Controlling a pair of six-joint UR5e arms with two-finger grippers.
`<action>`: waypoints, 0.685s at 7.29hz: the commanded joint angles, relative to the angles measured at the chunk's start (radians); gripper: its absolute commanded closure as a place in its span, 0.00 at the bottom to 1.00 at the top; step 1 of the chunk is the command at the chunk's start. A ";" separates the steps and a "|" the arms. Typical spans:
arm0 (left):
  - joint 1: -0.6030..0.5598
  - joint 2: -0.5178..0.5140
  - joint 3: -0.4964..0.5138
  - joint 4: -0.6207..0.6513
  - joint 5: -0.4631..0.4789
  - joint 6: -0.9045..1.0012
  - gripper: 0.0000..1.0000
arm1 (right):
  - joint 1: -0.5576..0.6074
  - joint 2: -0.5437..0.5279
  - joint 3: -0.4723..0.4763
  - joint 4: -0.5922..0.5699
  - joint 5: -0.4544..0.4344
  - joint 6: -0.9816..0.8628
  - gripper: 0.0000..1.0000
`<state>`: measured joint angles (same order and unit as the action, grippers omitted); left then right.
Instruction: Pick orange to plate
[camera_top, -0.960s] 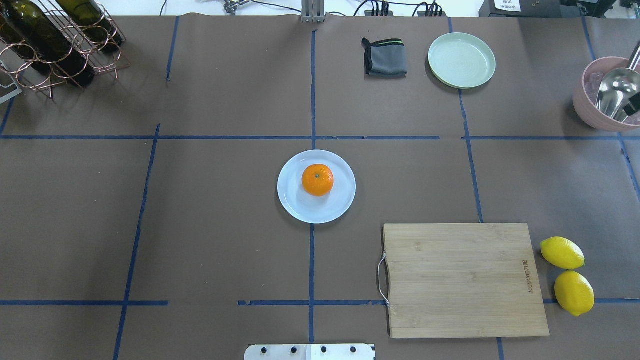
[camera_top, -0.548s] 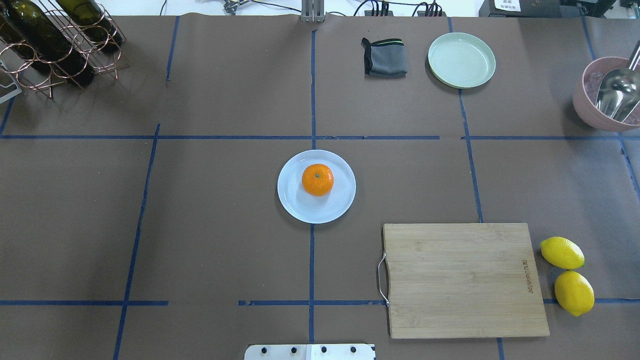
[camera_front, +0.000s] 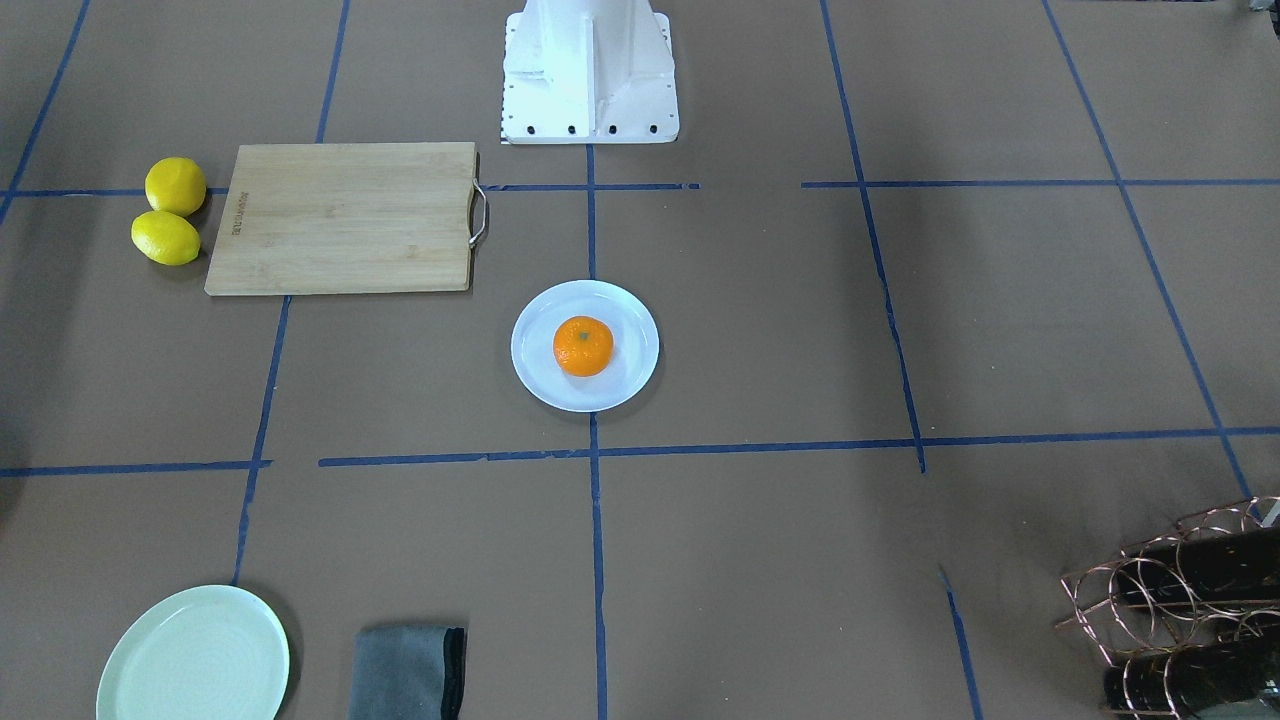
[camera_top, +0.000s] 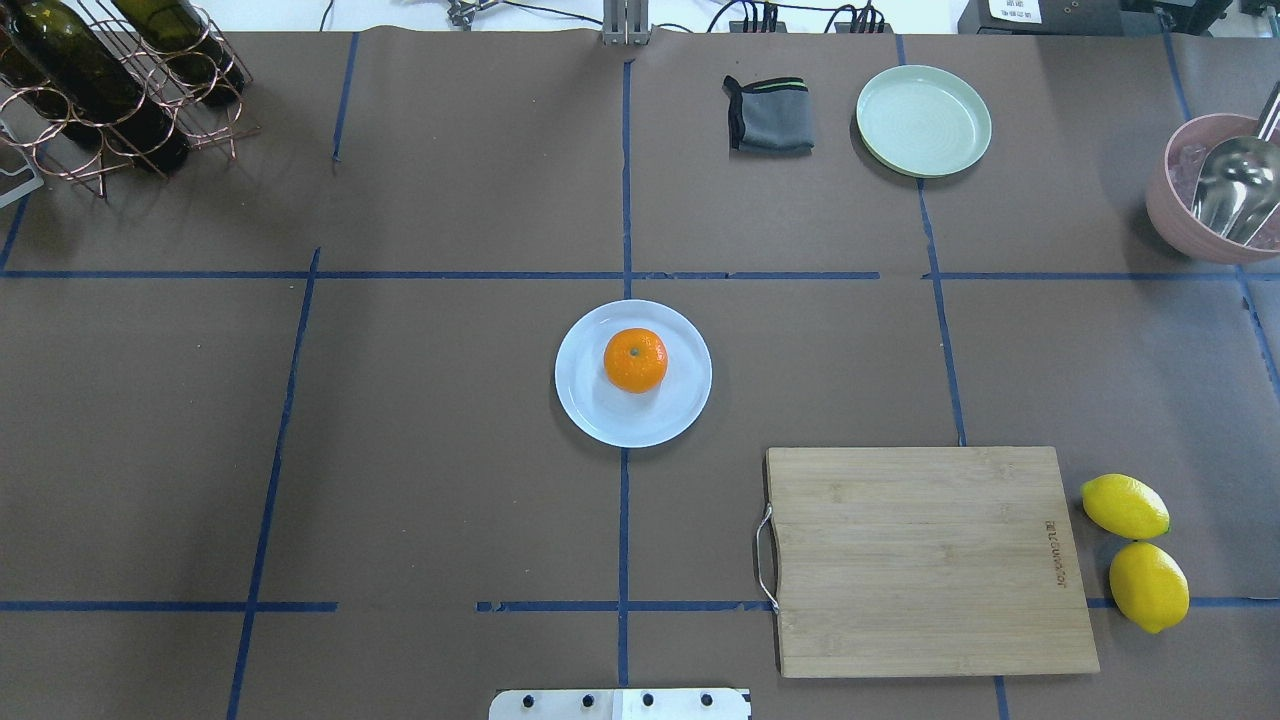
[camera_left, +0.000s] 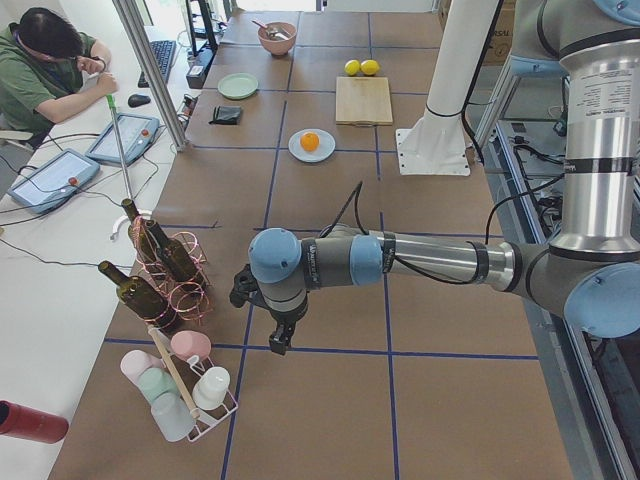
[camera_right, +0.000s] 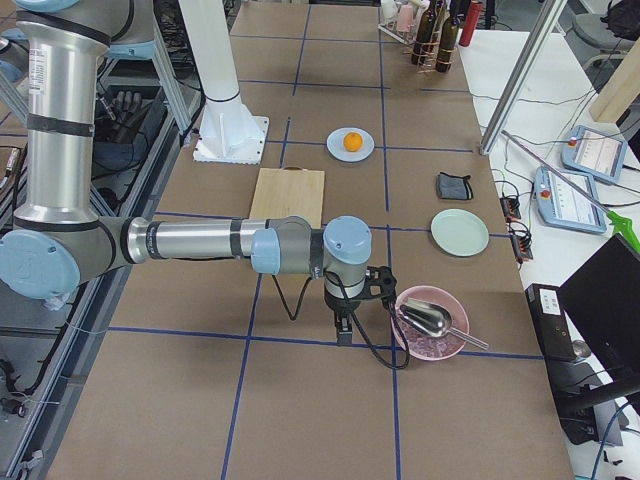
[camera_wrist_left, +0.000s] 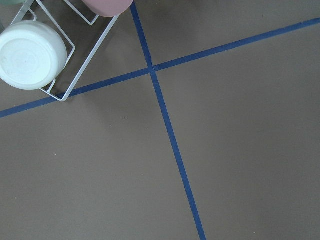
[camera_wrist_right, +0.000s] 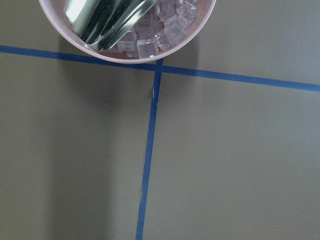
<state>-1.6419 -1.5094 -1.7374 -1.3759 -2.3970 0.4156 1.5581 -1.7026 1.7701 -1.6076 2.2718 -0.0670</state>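
Note:
The orange (camera_top: 635, 360) sits on the white plate (camera_top: 600, 418) at the table's middle, stem dot up; the front-facing view shows the same orange (camera_front: 583, 346) on the plate (camera_front: 552, 385). No gripper touches it. My left gripper (camera_left: 281, 338) hangs far out at the table's left end, near a cup rack, pointing down. My right gripper (camera_right: 344, 328) hangs at the right end beside the pink bowl. Both show only in the side views, so I cannot tell whether they are open or shut. Neither wrist view shows any fingers.
A wooden cutting board (camera_top: 930, 560) lies front right, with two lemons (camera_top: 1125, 506) beside it. A mint-green plate (camera_top: 923, 120) and grey cloth (camera_top: 770, 115) lie at the back. A pink bowl (camera_top: 1170, 225) holds ice and a scoop. A wine rack (camera_top: 110, 90) stands back left.
A dark piece of the right gripper at the overhead view's right edge, over the pink bowl, has gone out of that view. Orange and plate have not moved.

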 joint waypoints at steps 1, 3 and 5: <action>-0.001 0.000 0.001 0.000 -0.001 0.000 0.00 | -0.001 -0.002 -0.006 0.000 -0.001 0.000 0.00; -0.001 -0.003 -0.001 0.000 -0.001 -0.001 0.00 | -0.001 -0.002 -0.011 0.000 -0.001 0.000 0.00; -0.001 -0.005 -0.002 -0.002 -0.001 -0.001 0.00 | -0.001 -0.002 -0.014 0.000 -0.001 0.000 0.00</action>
<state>-1.6428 -1.5126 -1.7384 -1.3764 -2.3976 0.4143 1.5571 -1.7042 1.7579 -1.6076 2.2703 -0.0676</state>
